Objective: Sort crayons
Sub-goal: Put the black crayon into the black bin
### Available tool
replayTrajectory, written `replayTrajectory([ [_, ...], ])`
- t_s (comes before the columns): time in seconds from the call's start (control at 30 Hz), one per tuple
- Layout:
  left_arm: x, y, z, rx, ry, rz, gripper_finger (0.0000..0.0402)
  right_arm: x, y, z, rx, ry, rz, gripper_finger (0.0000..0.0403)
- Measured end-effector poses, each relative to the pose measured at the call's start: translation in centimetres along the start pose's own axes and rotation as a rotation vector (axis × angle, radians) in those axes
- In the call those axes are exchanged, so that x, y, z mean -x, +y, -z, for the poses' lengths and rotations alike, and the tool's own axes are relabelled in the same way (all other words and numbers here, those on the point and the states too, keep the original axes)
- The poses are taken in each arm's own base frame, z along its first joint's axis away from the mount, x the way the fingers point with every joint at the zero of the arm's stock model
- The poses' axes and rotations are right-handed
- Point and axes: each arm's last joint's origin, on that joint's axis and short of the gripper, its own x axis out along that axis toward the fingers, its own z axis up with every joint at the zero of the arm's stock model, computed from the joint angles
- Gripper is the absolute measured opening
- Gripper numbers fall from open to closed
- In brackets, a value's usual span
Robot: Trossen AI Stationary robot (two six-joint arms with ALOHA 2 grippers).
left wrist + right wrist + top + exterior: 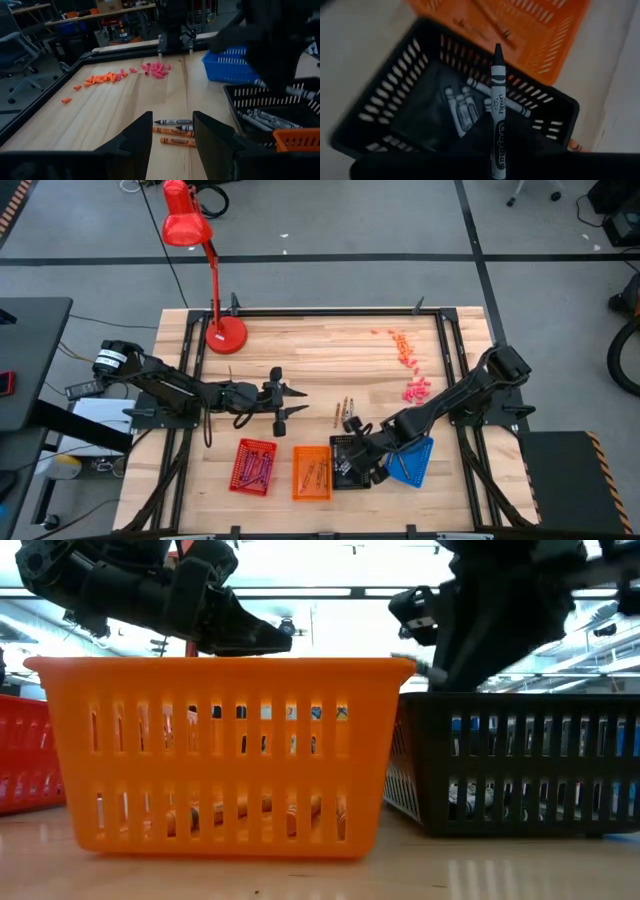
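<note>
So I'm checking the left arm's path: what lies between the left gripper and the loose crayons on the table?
Only bare wooden tabletop separates the open left gripper from the loose crayons, as the left wrist view shows.

**Colours on the bench**

The bench (330, 350) is pale wood with a plank grain, framed in black. Four slotted trays stand in a row: red tray (253, 465), orange tray (311, 473), black tray (350, 460) and blue tray (413, 460). The lamp (190, 225) is bright red all over. Both arms and hands are black. The right hand (497, 150) holds a black crayon (498, 90) with a grey-white label printed in black. Grey-white crayons (462, 107) lie in the black tray. Four loose crayons (175, 131) lie on the wood, two black with pale labels and two orange. Orange bits (102, 78) and pink bits (156, 69) lie scattered on the wood.
</note>
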Motion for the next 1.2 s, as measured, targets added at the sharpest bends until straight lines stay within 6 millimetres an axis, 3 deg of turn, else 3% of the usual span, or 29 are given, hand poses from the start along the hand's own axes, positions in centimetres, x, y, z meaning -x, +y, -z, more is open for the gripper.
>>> replayTrajectory([
  [0.23,0.0,0.0,-0.4,0.011,-0.043,-0.005,0.0153,-1.2,-0.1,0.8,0.144,0.07,-0.036,0.0048],
  [0.63,0.0,0.0,-0.3,0.007,-0.029,-0.003,0.0153,-2.0,0.0,1.5,0.174,0.132,-0.026,0.0073],
  [0.8,0.0,0.0,-0.3,0.006,-0.029,-0.003,0.0153,-2.0,-0.1,1.3,0.175,0.138,0.017,0.0094],
  [0.93,0.0,0.0,-0.3,0.006,-0.029,-0.003,0.0153,-1.0,-0.7,0.0,0.181,0.144,0.127,0.0099],
  [1.07,0.0,0.0,-0.2,0.004,-0.024,-0.002,0.0153,-0.4,-1.8,-0.8,0.118,0.129,0.207,0.0097],
  [1.2,0.0,0.0,-0.2,0.003,-0.017,-0.002,0.0153,-0.5,-3.9,-0.3,-0.097,0.143,0.296,0.0096],
])
